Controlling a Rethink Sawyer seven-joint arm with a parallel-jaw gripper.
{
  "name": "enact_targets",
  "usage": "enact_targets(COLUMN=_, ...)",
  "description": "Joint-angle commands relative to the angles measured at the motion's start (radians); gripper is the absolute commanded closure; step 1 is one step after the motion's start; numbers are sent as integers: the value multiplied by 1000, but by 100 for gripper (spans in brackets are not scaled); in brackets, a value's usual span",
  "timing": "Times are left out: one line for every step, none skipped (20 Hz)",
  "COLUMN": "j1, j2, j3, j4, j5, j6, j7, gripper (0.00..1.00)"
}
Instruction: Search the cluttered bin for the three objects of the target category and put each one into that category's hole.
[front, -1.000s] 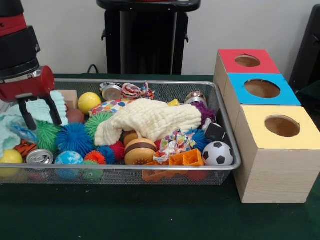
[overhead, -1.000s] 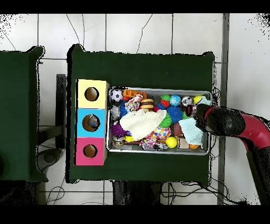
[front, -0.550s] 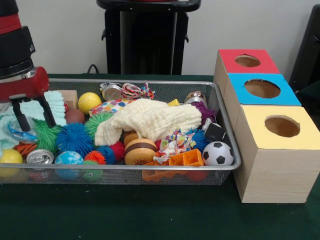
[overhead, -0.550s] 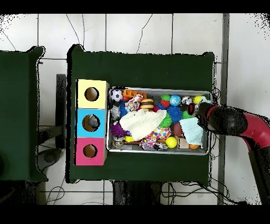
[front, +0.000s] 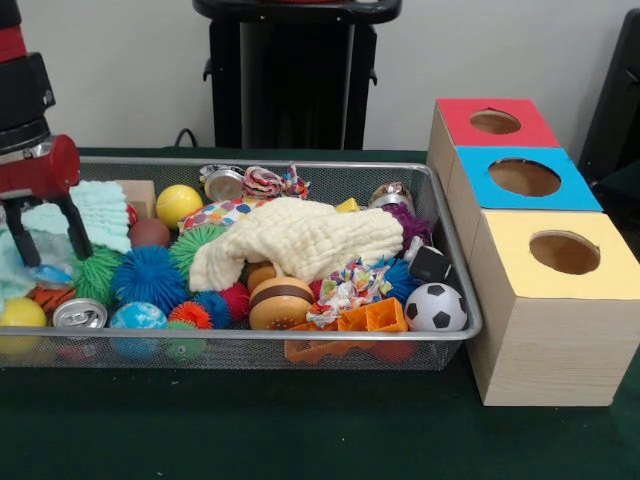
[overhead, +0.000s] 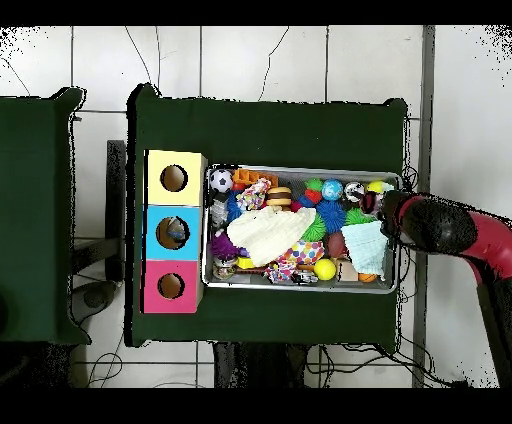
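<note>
My gripper (front: 47, 235) hangs open at the left end of the wire bin (front: 300, 163), its two dark fingers (front: 74, 224) apart over a light teal cloth (front: 100, 208). In the overhead view the gripper (overhead: 381, 207) is at the bin's (overhead: 300, 168) right end beside that teal cloth (overhead: 367, 246). A cream cloth (front: 305, 238) lies over the middle of the clutter. Around it are spiky balls (front: 148, 277), a yellow ball (front: 178, 203), a soccer ball (front: 436, 308), a toy burger (front: 281, 301) and a can (front: 80, 314). Nothing is between the fingers.
Three wooden boxes with round holes stand right of the bin: red (front: 495, 122), blue (front: 524, 178) and yellow (front: 563, 252). From above they are yellow (overhead: 174, 178), blue (overhead: 172, 232) and red (overhead: 170, 286). A black stand (front: 290, 75) rises behind the bin.
The gripper has slid toward the bin's end wall, leftward in the front view, and risen slightly. It stays open. The teal cloth shifted a little with it.
</note>
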Motion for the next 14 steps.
enact_targets(j1=-24, j2=15, j3=6, j4=-97, j5=-29, j6=125, j7=-387, gripper=0)
enact_targets(j1=-24, j2=15, j3=5, j4=-97, j5=-29, j6=125, j7=-387, gripper=0)
enact_targets(j1=-24, j2=17, j3=5, j4=-105, j5=-27, j6=129, j7=-393, gripper=0)
enact_targets(j1=-23, j2=17, j3=5, j4=-106, j5=-27, j6=129, j7=-395, gripper=0)
enact_targets(j1=-22, j2=19, j3=4, j4=-113, j5=-27, j6=131, j7=-400, gripper=0)
enact_targets(j1=-21, j2=18, j3=2, j4=-115, j5=-27, j6=128, j7=-402, gripper=0)
enact_targets(j1=-20, j2=20, j3=0, j4=-119, j5=-27, j6=127, j7=-404, gripper=0)
enact_targets(j1=-17, j2=19, j3=-3, j4=-121, j5=-28, j6=125, j7=-405, gripper=0)
enact_targets(j1=-17, j2=16, j3=-5, j4=-120, j5=-28, j6=126, j7=-409, gripper=0)
enact_targets(j1=-15, j2=13, j3=-7, j4=-119, j5=-27, j6=126, j7=-409, gripper=0)
enact_targets(j1=-12, j2=7, j3=-10, j4=-113, j5=-25, j6=126, j7=-402, gripper=0)
enact_targets(j1=-11, j2=4, j3=-10, j4=-108, j5=-24, j6=122, j7=-400, gripper=0)
enact_targets(j1=-10, j2=-2, j3=-14, j4=-97, j5=-22, j6=119, j7=-388, gripper=0)
enact_targets(j1=-9, j2=-4, j3=-15, j4=-93, j5=-21, j6=117, j7=-385, gripper=0)
